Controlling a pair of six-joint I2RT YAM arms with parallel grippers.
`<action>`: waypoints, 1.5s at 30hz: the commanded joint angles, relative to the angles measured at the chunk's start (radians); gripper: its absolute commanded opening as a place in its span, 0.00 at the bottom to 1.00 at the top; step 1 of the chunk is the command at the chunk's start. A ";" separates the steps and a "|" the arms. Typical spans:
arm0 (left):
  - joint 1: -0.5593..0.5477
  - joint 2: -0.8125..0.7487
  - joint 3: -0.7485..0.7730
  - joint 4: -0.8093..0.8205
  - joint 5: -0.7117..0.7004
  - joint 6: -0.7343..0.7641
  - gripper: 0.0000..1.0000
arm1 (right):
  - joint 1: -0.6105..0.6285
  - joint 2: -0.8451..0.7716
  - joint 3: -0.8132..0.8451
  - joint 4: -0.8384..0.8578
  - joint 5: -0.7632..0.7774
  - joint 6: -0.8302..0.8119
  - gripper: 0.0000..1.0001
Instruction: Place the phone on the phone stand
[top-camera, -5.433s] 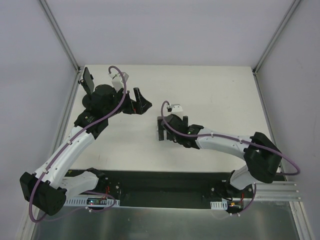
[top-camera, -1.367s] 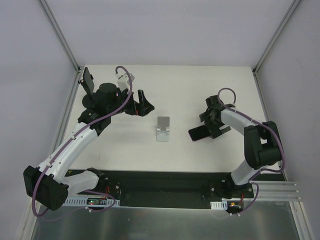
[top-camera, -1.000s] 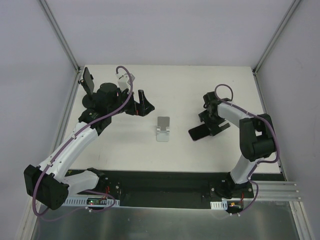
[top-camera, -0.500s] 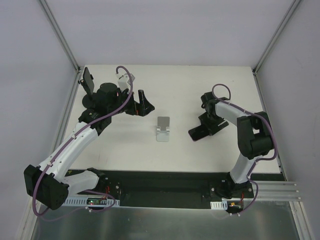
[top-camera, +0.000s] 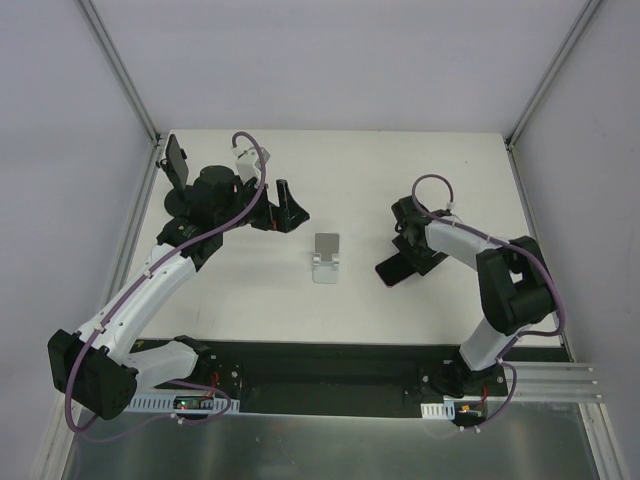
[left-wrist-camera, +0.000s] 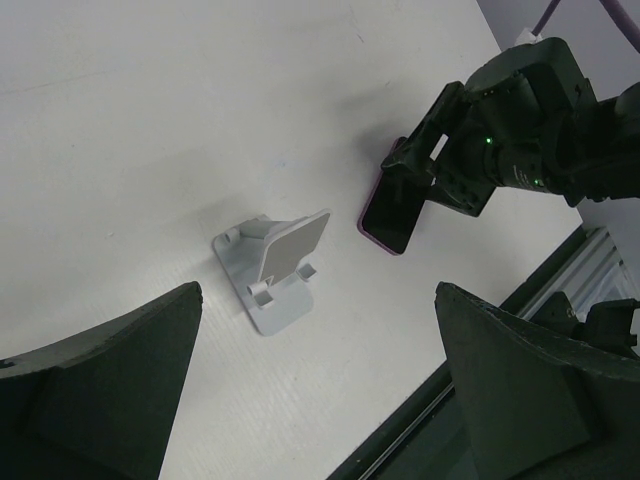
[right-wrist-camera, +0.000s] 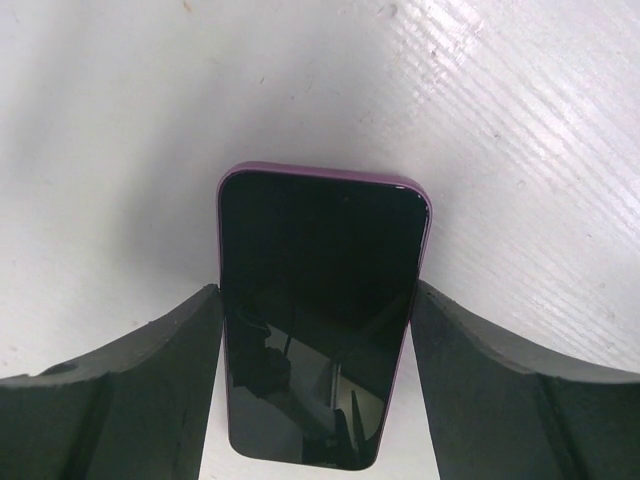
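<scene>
The phone (top-camera: 397, 269), black-screened in a purple case, lies flat on the white table (top-camera: 400, 170), right of centre. My right gripper (top-camera: 414, 256) is down over its far end. In the right wrist view both fingers (right-wrist-camera: 180, 345) press against the long sides of the phone (right-wrist-camera: 320, 230), so the right gripper (right-wrist-camera: 315, 290) is shut on it. The grey phone stand (top-camera: 324, 257) stands bare mid-table, left of the phone. My left gripper (top-camera: 281, 206) hovers wide open at the back left, with the stand (left-wrist-camera: 272, 265) and the phone (left-wrist-camera: 390, 215) below it.
A dark upright panel (top-camera: 177, 160) stands at the table's back left corner beside the left arm. Metal frame posts (top-camera: 125, 75) rise at both back corners. A black base strip (top-camera: 330, 372) runs along the near edge.
The right gripper's jaws have narrowed onto the phone's sides and its wrist has moved right, away from the stand. The phone, the stand and the left arm have stayed put.
</scene>
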 joint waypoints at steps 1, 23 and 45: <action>0.012 -0.016 0.029 0.008 0.016 0.004 0.99 | 0.038 -0.024 -0.105 0.072 0.004 -0.005 0.01; 0.011 -0.008 0.027 0.009 0.005 0.009 0.99 | 0.283 -0.202 -0.228 0.384 0.131 -0.359 0.01; 0.011 -0.015 0.024 0.006 -0.013 0.013 0.99 | 0.372 -0.193 -0.035 0.238 -0.136 -0.692 0.97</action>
